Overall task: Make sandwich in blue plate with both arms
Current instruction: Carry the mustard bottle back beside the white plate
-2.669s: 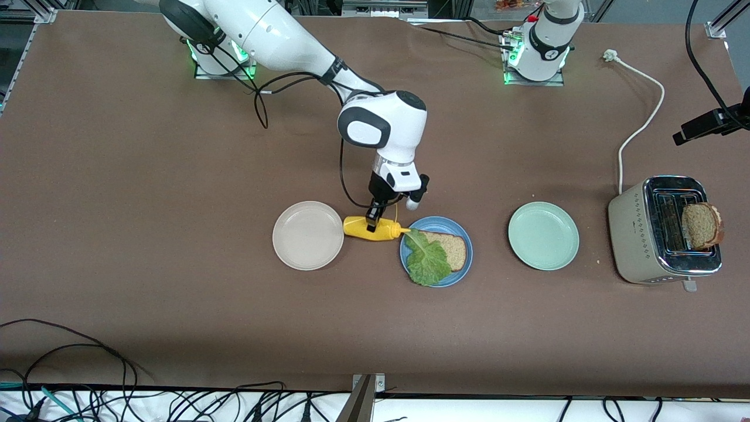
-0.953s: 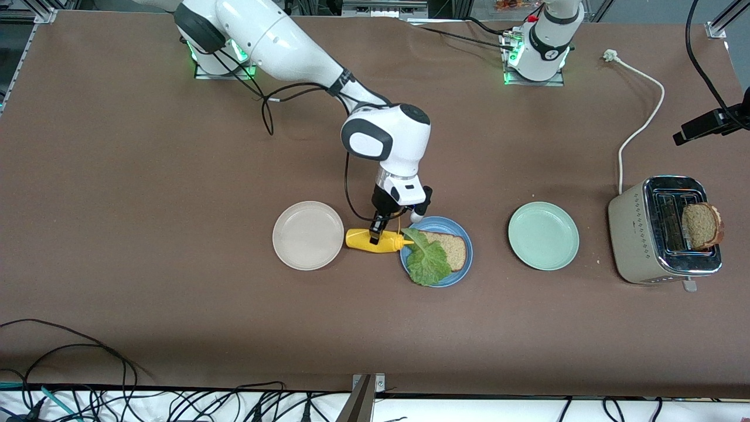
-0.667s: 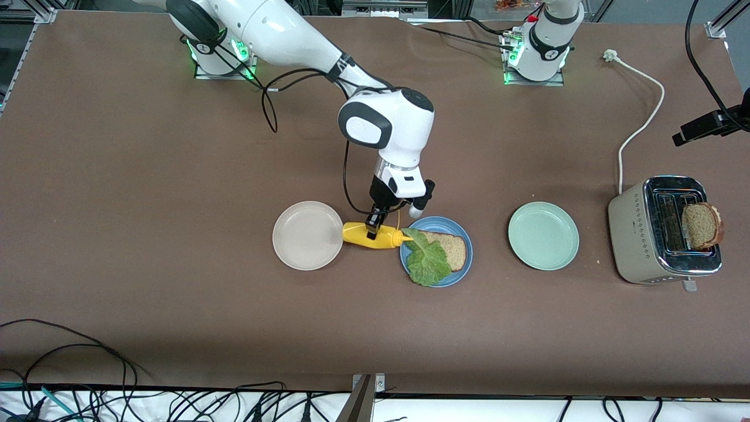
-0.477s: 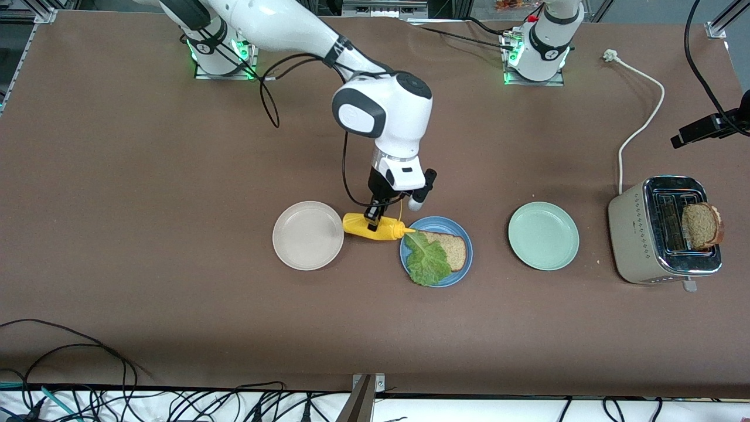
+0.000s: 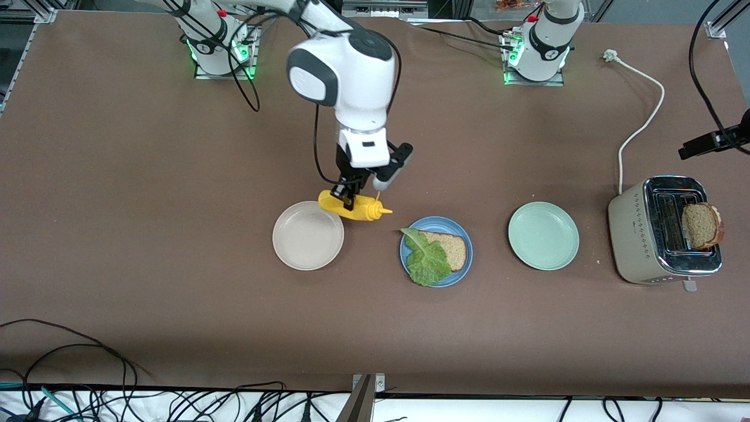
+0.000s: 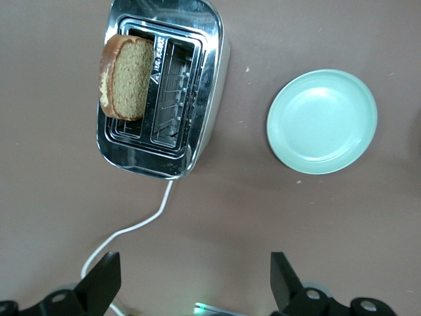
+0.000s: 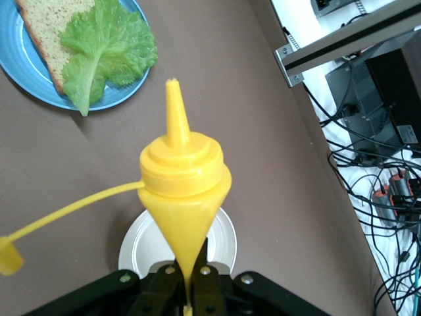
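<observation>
The blue plate (image 5: pixel 463 266) (image 7: pixel 26 74) holds the open sandwich: one brown bread slice (image 5: pixel 452 248) (image 7: pixel 49 29) with a green lettuce leaf (image 5: pixel 426 259) (image 7: pixel 108 49) lying partly over it. My right gripper (image 5: pixel 347 199) (image 7: pixel 191 284) is shut on a yellow squeeze bottle (image 5: pixel 351 207) (image 7: pixel 185 181), held lying flat in the air over the cream plate's rim. Its nozzle points toward the blue plate and its cap hangs open on a strap. A second bread slice (image 5: pixel 702 225) (image 6: pixel 126 76) stands in the toaster. My left gripper (image 6: pixel 194 293) is open and empty, high above the table.
A cream-white plate (image 5: pixel 304 240) (image 7: pixel 220 242) sits toward the right arm's end of the blue plate. A mint-green plate (image 5: pixel 543 235) (image 6: pixel 322 122) sits toward the left arm's end. The metal toaster (image 5: pixel 641 234) (image 6: pixel 204 85) stands past it, with its white cord (image 5: pixel 641 126).
My right gripper has lifted the yellow bottle off the table and carried it up and away from the blue plate's rim toward the cream plate. The left arm has moved slightly.
</observation>
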### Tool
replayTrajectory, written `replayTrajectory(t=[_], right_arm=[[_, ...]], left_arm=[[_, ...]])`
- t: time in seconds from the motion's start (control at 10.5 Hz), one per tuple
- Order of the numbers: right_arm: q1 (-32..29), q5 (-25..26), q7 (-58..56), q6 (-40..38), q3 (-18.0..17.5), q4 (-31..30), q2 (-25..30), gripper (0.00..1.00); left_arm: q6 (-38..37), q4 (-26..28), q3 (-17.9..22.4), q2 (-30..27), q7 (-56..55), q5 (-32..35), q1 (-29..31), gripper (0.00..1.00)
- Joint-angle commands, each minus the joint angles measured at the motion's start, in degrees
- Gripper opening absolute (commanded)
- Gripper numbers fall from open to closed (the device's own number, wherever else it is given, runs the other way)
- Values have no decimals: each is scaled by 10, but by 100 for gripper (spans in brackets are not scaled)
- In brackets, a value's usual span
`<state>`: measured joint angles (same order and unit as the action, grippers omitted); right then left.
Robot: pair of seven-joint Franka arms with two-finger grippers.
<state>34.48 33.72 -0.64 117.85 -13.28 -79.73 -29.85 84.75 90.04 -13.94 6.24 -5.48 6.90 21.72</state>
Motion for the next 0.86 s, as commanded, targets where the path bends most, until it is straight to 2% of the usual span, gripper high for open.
replayTrajectory(t=[0.0,0.1,0.19,0.38,0.48,0.76], right_arm=[[-51,-75,-34,103,11,-173,134,0],[-55,-89,-47,143,28,-215,164,0],[-55,-113,-69,168,46,-247,190,0],[-55,-193,-144,195,79,-295,234,0],[-55,-234,-189,199,96,-312,253,0],[-55,-363,-345,199,155,-358,299,0]], left_arm=[[-19,-28,-10,31,-2,105,-59,100],[-52,-24,-13,34,-3,216,-138,100],[-82,-33,-8,53,-2,281,-188,100],[-80,-64,-4,62,7,178,-113,100],[-75,-66,-4,63,6,155,-95,100],[-42,-70,-3,69,7,152,-69,100]])
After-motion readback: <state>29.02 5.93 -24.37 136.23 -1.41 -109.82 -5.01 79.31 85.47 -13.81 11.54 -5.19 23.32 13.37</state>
